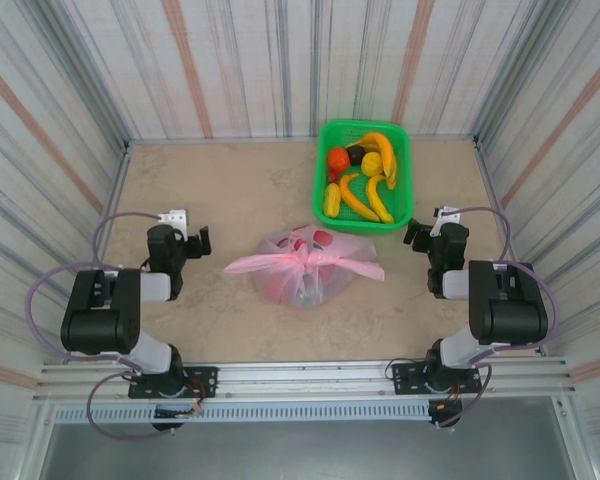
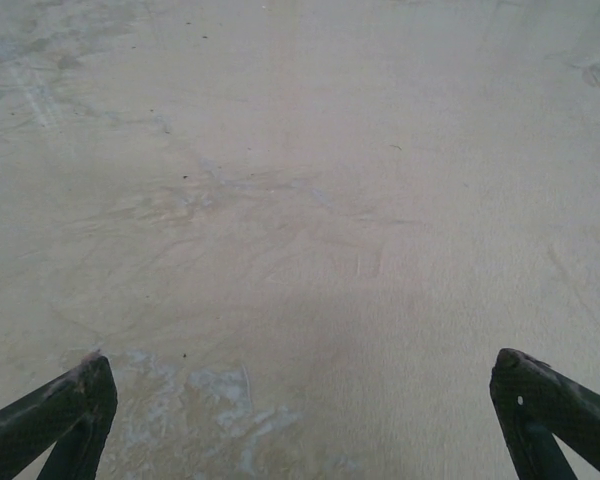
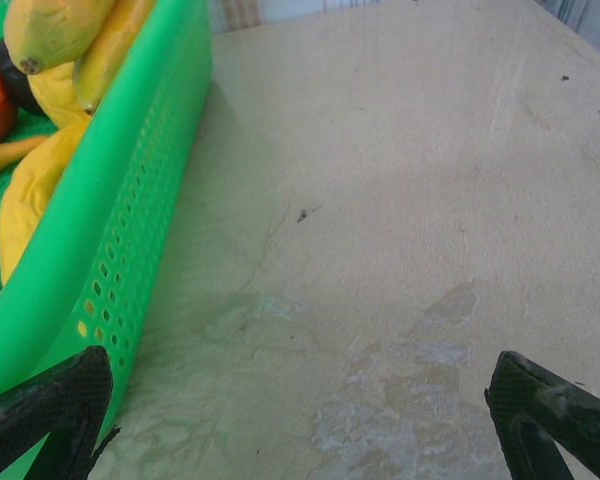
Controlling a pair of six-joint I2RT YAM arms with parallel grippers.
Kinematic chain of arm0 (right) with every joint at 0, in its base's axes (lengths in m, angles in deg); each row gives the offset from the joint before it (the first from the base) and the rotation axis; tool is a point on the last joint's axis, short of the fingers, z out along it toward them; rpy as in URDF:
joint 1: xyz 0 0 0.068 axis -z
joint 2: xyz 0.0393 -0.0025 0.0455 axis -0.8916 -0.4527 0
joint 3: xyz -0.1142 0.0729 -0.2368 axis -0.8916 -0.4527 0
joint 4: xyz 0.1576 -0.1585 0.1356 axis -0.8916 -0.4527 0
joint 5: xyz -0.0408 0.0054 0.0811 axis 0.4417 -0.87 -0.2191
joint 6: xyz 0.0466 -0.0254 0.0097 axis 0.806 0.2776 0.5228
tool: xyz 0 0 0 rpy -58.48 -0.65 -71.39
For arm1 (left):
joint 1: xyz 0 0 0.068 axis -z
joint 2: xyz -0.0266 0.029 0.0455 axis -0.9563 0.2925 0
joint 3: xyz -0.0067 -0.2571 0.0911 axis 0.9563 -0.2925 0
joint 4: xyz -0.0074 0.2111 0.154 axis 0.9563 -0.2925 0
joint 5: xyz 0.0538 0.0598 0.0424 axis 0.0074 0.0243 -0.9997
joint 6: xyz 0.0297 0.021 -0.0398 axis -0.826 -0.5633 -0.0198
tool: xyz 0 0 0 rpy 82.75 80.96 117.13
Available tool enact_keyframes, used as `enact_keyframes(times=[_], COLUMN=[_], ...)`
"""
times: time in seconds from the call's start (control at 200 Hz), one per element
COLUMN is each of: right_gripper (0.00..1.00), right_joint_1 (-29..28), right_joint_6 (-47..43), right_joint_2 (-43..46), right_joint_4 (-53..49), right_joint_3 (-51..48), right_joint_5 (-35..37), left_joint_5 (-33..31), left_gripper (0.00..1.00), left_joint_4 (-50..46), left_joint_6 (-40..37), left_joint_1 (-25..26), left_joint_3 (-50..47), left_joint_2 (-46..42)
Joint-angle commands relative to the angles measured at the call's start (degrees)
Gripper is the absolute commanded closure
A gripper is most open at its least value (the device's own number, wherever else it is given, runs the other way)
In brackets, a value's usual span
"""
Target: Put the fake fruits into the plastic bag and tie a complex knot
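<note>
My left and right jaws: wide open, gripping nothing. The plastic bag [image 1: 312,285] lies mid-way across the worktop [image 1: 210,320], its knot [image 1: 302,262] already bunched. Fake fruits [image 1: 360,195] sit in the green basket [image 1: 321,170], at the back, just right of centre. Hazard: loading these means reopening the knot, which may tear the thin film. My right jaws, just beside the basket wall, may snag it.

Glossy plastic fruits [image 1: 363,181]; perforated plastic basket [image 1: 403,195]; thin pink film bag [image 1: 305,265].
</note>
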Motion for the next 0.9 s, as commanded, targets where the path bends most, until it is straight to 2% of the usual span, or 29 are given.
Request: enact_keyframes(times=[0.0, 0.321, 0.451, 0.892], right_gripper=[0.01, 0.01, 0.01, 0.01], right_joint_1=[-0.65, -0.89, -2.36, -1.81], right_joint_6=[-1.73, -1.91, -3.00, -2.81], right_joint_2=[-0.41, -0.35, -0.43, -0.47], right_joint_4=[-1.10, -1.05, -0.83, -1.21], right_joint_3=[1.40, 1.28, 1.30, 1.44], right_joint_5=[1.55, 1.95, 4.28, 2.96], left_joint_5=[0.79, -0.88, -1.98, -2.11], left_gripper=[0.01, 0.01, 0.01, 0.01], left_joint_4=[2.86, 2.47, 2.10, 2.09], left_joint_6=[-1.85, -2.40, -3.27, -3.36], left_joint_1=[0.07, 0.98, 1.91, 2.00], left_joint_3=[0.73, 1.03, 1.29, 1.29], left_joint_2=[-0.52, -0.38, -0.34, -0.34])
